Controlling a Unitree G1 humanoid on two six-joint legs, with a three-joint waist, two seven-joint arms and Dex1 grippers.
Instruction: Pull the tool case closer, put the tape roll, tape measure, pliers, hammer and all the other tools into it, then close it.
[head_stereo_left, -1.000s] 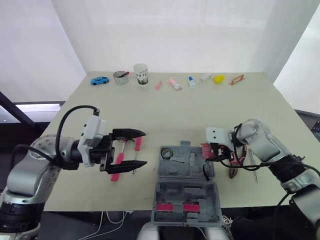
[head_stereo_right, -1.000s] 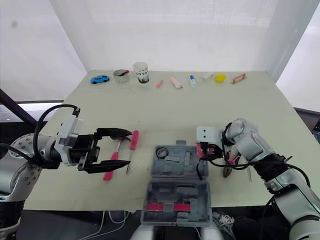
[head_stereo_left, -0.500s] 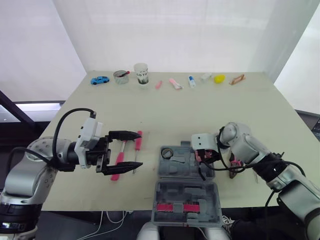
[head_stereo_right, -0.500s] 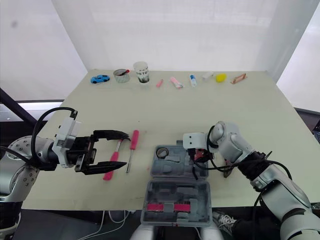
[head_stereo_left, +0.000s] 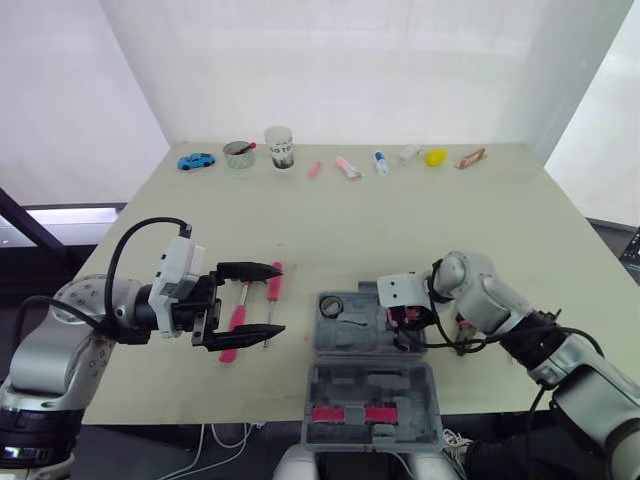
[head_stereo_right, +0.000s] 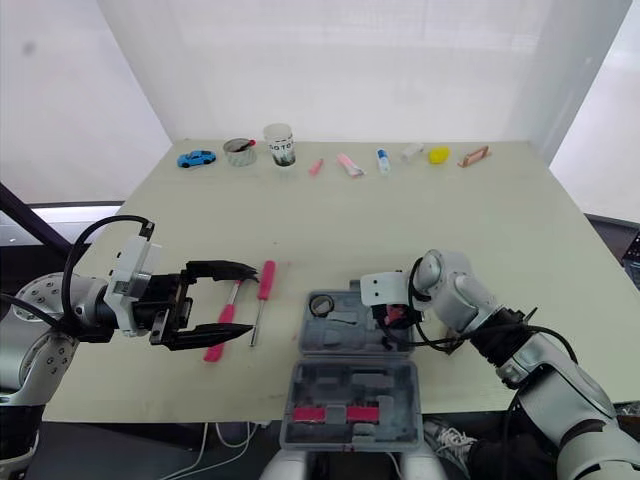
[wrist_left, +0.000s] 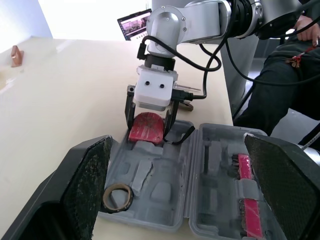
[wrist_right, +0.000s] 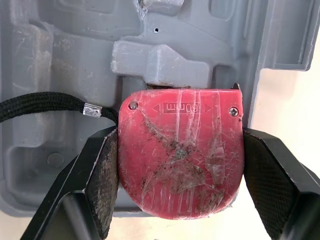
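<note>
Over the tool case (head_stereo_left: 352, 328), right claw (head_stereo_left: 408, 318) grips tape measure (wrist_right: 180, 150); left claw (head_stereo_left: 278, 298) gapes empty.

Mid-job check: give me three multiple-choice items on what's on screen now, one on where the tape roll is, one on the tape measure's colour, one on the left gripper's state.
1. Where is the tape roll?
A) on the table by the far edge
B) inside the open tool case, near its left edge
C) on the table right of the case

2. What colour is the tape measure held by the right gripper?
A) yellow
B) black
C) red

3. How is the left gripper?
A) open, holding nothing
B) shut on a screwdriver
C) shut on the hammer

Answers:
1 B, the ring lies in a pocket of the case.
2 C, its red shell shows clamped between the two fingers.
3 A, its fingers stand wide apart, gripping nothing.
</note>
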